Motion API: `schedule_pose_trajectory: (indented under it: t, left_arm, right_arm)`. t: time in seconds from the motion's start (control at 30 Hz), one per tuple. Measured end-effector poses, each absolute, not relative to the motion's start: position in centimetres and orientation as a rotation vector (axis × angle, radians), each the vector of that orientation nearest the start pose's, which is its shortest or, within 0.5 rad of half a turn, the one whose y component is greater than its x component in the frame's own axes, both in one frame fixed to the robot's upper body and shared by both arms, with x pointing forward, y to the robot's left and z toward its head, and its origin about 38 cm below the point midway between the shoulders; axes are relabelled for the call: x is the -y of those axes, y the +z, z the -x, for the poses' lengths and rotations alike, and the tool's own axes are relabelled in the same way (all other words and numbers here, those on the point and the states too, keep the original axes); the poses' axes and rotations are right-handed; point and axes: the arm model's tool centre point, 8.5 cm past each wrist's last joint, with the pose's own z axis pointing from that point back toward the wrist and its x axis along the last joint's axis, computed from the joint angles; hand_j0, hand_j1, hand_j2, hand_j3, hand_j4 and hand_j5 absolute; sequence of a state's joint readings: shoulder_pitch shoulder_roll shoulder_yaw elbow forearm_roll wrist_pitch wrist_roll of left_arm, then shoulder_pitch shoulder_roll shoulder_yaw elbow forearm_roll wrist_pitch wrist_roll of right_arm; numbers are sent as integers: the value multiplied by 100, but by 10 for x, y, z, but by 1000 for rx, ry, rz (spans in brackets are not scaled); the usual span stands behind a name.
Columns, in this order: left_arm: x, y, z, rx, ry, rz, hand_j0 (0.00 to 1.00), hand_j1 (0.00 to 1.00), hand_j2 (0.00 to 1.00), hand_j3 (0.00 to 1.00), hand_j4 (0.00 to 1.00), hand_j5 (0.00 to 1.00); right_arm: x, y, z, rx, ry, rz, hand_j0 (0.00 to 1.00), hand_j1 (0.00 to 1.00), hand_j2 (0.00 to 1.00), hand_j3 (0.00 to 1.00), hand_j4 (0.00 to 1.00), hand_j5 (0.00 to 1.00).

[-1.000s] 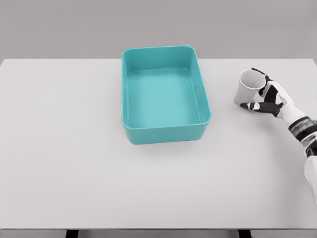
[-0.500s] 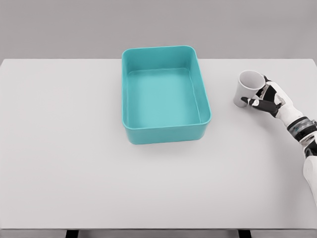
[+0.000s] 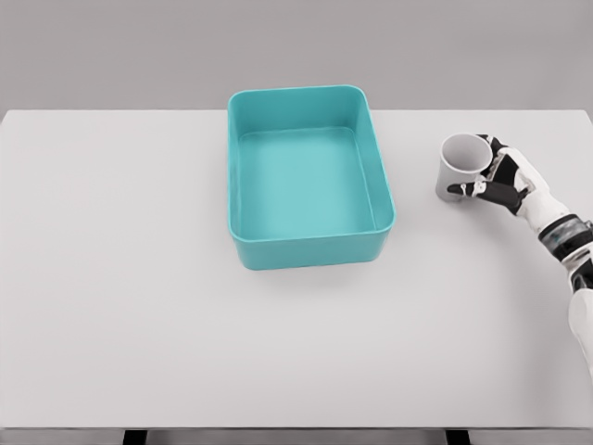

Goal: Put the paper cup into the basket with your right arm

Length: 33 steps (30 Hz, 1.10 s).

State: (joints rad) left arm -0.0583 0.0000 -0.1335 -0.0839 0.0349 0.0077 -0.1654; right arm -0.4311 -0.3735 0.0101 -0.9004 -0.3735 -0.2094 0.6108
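At the lower right edge: the robot's white right arm enters the frame and climbs toward the middle right, the reach the task assigns it; no left arm shows anywhere.
Right hand: the white-and-black five-finger right hand (image 3: 503, 182) is wrapped on the near-right side of the cup, dark fingers (image 3: 466, 190) curled across its lower wall and others at the rim, a side grip that leaves the mouth free.
Paper cup: the small white paper cup (image 3: 460, 165) sits at the middle right of the frame, open mouth up and tipped slightly toward the camera; whether its base touches the table cannot be told.
Table: the plain white tabletop (image 3: 139, 278) fills most of the picture, with a bare stretch between cup and basket, so a sideways carry to the left looks unobstructed.
Basket: the teal rectangular plastic basket (image 3: 307, 252) stands at upper centre, well apart from the cup, with nothing inside it and its tall walls calling for a lift over the right rim.
Stage, by judgement: grasp made, transfer not yet done.
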Motion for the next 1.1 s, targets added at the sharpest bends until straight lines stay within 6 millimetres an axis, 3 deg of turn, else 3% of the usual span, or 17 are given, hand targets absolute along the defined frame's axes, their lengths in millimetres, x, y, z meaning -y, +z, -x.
schedule_pose_trajectory:
  t: [0.13, 1.1]
  left_arm:
    - [-254, -260, -64, 119, -115, 82, 100, 100, 100, 100, 100, 100]
    - [-254, -260, -65, 121, -115, 82, 100, 100, 100, 100, 100, 100]
  right_arm:
    - [377, 103, -462, 1584, 378, -254, 50, 50, 50, 50, 50, 50]
    - [337, 179, -464, 1791, 555, -275, 50, 50, 50, 50, 50, 50]
